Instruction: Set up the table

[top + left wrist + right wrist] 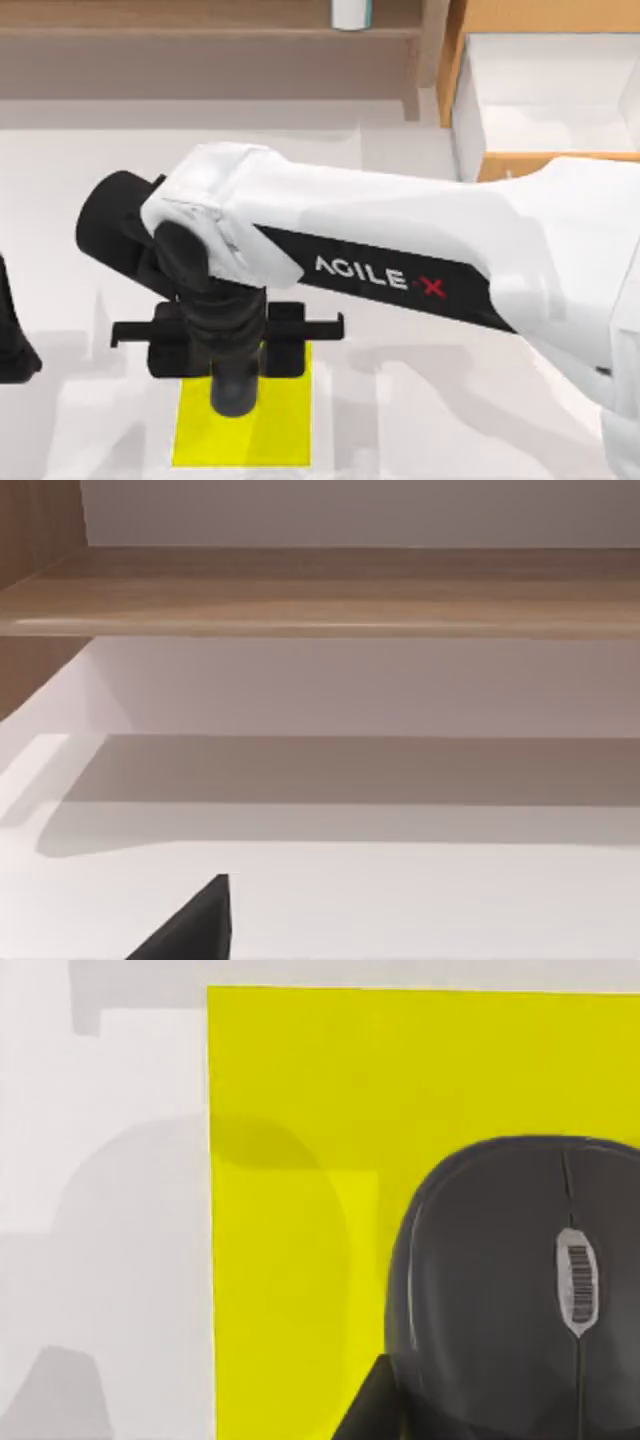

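while the right claw holds a dark mouse, over yellow mat, white table

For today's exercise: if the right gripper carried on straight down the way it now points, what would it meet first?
Most likely the yellow mat, as the dark computer mouse is held in the right gripper above it. The mat rests on the white table. How much gap remains is unclear.

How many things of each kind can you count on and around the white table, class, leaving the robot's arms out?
Yellow mat: 1
Black computer mouse: 1
Wooden shelf: 1
Wooden drawer cabinet: 1
Pale cup on the shelf: 1
Total: 5
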